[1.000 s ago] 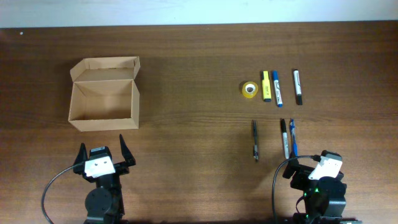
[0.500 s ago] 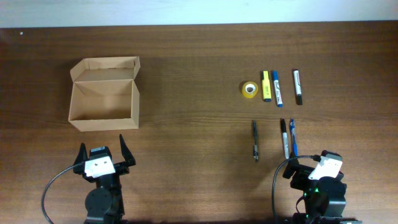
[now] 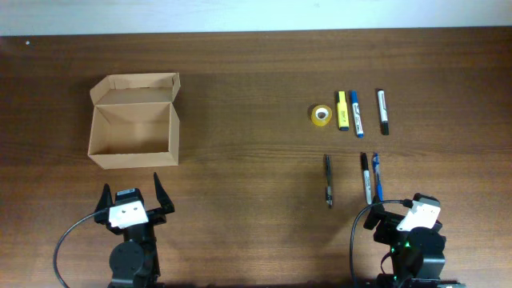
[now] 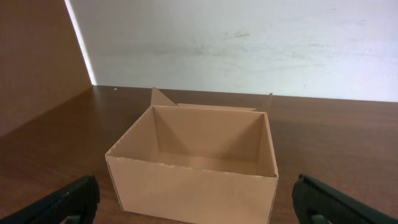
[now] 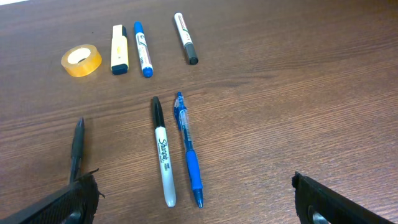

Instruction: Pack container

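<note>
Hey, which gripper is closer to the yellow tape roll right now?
Right. The tape roll lies ahead and to the left of the right gripper. The left gripper faces the container, much farther from the roll.

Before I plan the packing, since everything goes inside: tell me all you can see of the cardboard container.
The container is a plain tan cardboard box, rectangular, open and empty, its hinged lid folded back on its far side, side tabs showing. It stands upright on the wooden table, left side, touching nothing else.
</note>
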